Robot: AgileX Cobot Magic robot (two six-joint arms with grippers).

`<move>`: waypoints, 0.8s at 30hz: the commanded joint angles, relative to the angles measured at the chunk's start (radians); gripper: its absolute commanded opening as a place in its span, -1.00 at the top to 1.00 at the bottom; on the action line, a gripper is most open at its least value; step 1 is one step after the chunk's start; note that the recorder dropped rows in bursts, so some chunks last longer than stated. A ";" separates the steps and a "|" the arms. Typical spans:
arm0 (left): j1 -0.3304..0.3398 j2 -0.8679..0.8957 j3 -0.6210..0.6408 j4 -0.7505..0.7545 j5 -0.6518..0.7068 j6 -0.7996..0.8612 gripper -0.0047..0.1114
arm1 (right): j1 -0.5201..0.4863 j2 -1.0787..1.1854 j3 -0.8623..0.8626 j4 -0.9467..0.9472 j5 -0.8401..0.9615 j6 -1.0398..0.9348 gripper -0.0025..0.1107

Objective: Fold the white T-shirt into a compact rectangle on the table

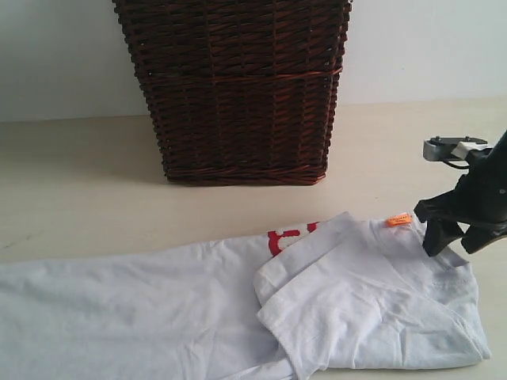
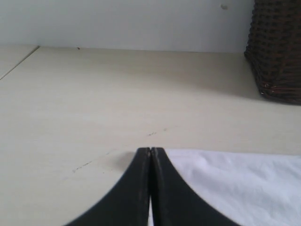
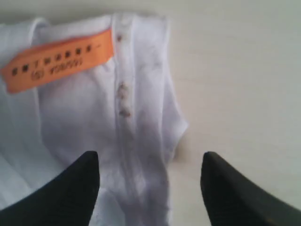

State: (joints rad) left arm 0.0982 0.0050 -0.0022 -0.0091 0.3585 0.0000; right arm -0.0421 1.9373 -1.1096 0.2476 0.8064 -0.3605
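Exterior view, foreground to background: a white cotton short-sleeved T-shirt [image 1: 142, 309] lies flat along the lower edge of the frame, from the lower left corner to the lower right, with one part doubled over on itself at lower right. On the upper edge of that doubled part sits a small orange neck tag [image 1: 398, 219]; to the left of the fold, red-outlined lettering [image 1: 285, 240] partly shows. At the right edge, the black right gripper [image 1: 453, 244] stands over the neck area just beside the tag, its jaws spread wide and gripping nothing; whether the tips touch the cloth cannot be told. Beneath and behind the shirt extends the pale beige wood-grain table [image 1: 79, 182]. At upper centre, well apart from the shirt, stands a dark brown wicker basket [image 1: 238, 95]. Left wrist view: the black left gripper [image 2: 150, 150], jaws pressed together with nothing between them, held well above the table. Right wrist view: the neck seam lies between the wide-set fingers
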 commanded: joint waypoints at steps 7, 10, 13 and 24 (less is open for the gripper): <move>0.000 -0.005 0.002 0.000 -0.007 0.000 0.92 | -0.004 0.059 0.005 0.285 0.045 -0.226 -0.13; 0.000 -0.005 0.002 0.000 -0.007 0.000 0.92 | -0.004 0.059 0.005 0.280 0.056 -0.240 -0.13; 0.000 -0.005 0.002 0.000 -0.007 0.000 0.92 | -0.004 0.066 0.005 0.247 0.065 -0.212 -0.13; 0.000 -0.005 0.002 0.000 -0.007 0.000 0.92 | 0.066 0.074 0.005 0.221 0.104 -0.210 -0.13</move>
State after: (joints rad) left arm 0.0982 0.0050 -0.0022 -0.0091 0.3585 0.0000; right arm -0.0185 1.9980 -1.1078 0.4792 0.8969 -0.5410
